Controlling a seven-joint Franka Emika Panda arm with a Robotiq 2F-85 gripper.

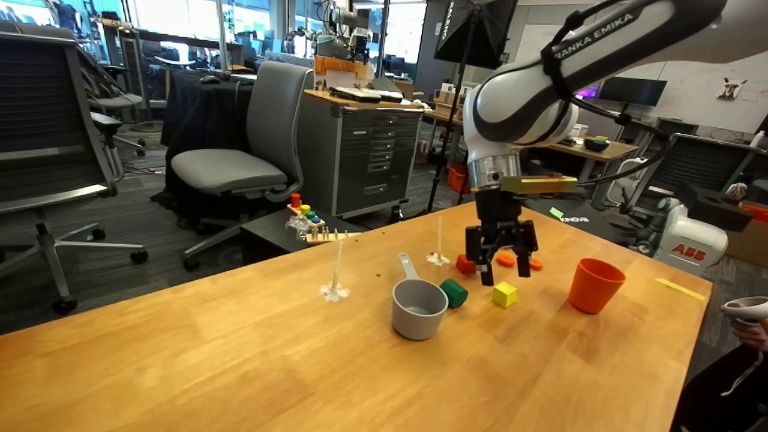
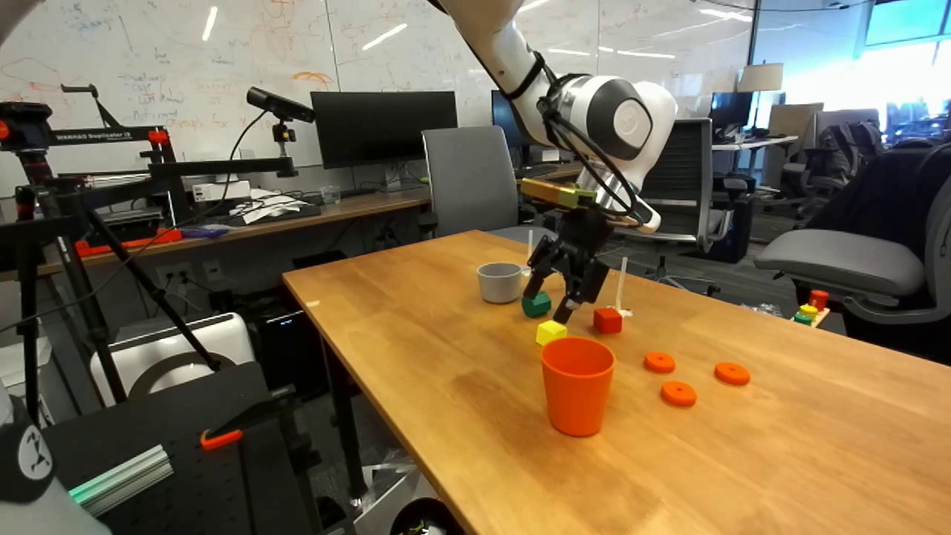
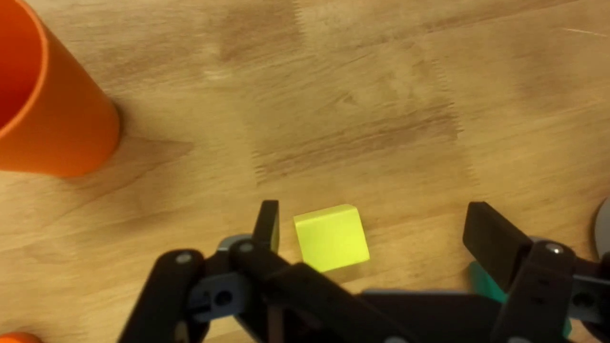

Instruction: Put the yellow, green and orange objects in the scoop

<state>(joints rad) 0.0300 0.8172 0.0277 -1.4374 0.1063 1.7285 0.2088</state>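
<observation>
The pincer (image 1: pixel 505 273) hangs spread wide and unladen near the yellow cube (image 3: pixel 332 240), which rests on the wood-grained surface (image 1: pixel 240 360), presumably next to be grasped. The faceted green block (image 1: pixel 454 293) lies near the smooth grey scoop (image 1: pixel 414 326), set mouth up, apparently to receive pieces. Farther out lie three flat orange discs (image 2: pixel 678 394); a tapered orange cup (image 2: pixel 578 401) stands apart.

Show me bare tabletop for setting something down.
In an exterior view, bare tabletop runs from the gray scoop to the picture's bottom edge; a smaller patch separates the yellow cube and orange cup. Crowded: around the gripper, by green block and red block.
</observation>
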